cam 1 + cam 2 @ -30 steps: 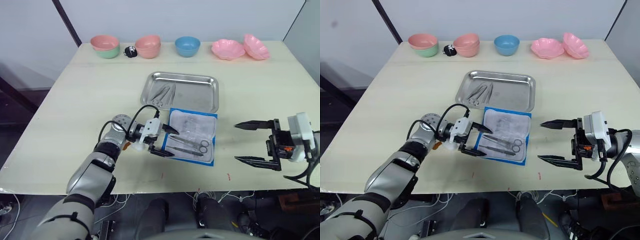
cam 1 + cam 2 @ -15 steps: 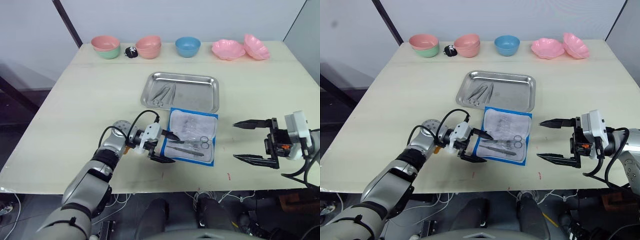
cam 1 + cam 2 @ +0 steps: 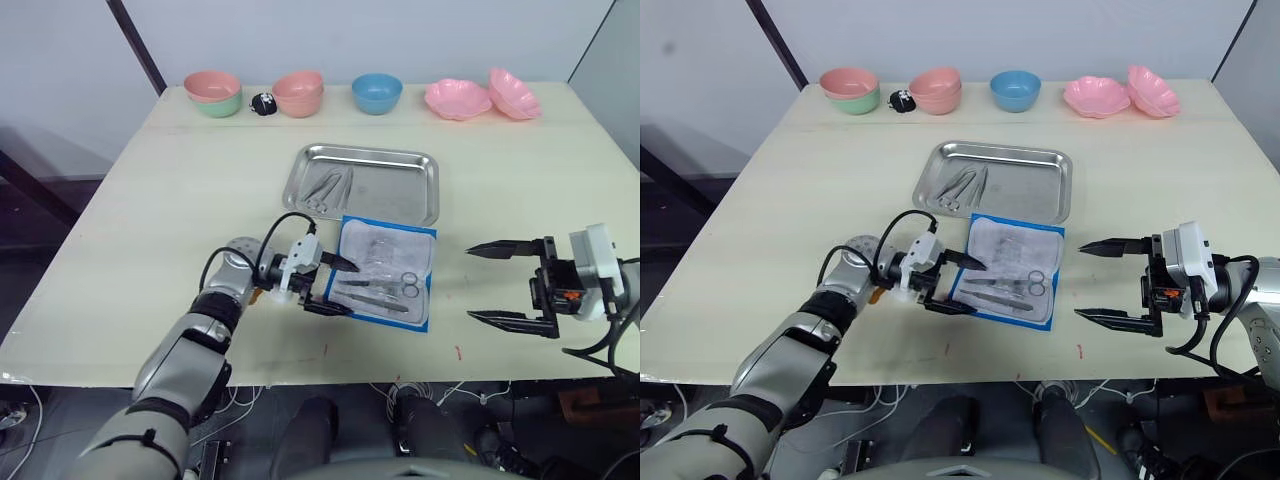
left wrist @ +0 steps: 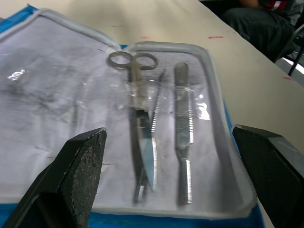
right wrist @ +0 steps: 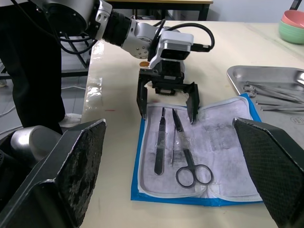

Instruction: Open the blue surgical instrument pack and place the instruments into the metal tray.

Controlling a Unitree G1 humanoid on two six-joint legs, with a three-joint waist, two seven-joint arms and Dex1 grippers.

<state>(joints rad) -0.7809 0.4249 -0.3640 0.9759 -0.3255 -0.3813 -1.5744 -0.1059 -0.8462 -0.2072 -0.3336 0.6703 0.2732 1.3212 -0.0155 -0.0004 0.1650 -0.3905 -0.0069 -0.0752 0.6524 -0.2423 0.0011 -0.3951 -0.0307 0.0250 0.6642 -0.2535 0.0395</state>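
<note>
Blue-bordered and lying open, the blue surgical instrument pack (image 3: 385, 273) rested flat on the pale tabletop (image 3: 160, 200), its whitish inner face up, just near of the metal tray (image 3: 362, 183). We saw three instruments on that inner face, toward its near side: ring-handled scissors (image 4: 137, 137), a slim tool beside them (image 4: 155, 102) and a flat-handled one (image 4: 183, 142) closest to the near edge. A few more instruments (image 3: 328, 187) already lay in the left end of the tray. Our left hand (image 3: 328, 283) sat at the pack's left edge with its fingers apart, one tip (image 3: 343, 263) over the inner face and the other (image 3: 327, 307) at the near left corner, straddling the ends of the tools without gripping any. Our right hand (image 3: 497, 283) hovered well to the right of the pack, fingers spread wide, holding nothing. Along the far edge of the tabletop stood pink bowls (image 3: 297, 93), one pink bowl stacked on a green one (image 3: 214, 94), a blue bowl (image 3: 377, 93) and two pink shell-shaped dishes (image 3: 483, 97).
</note>
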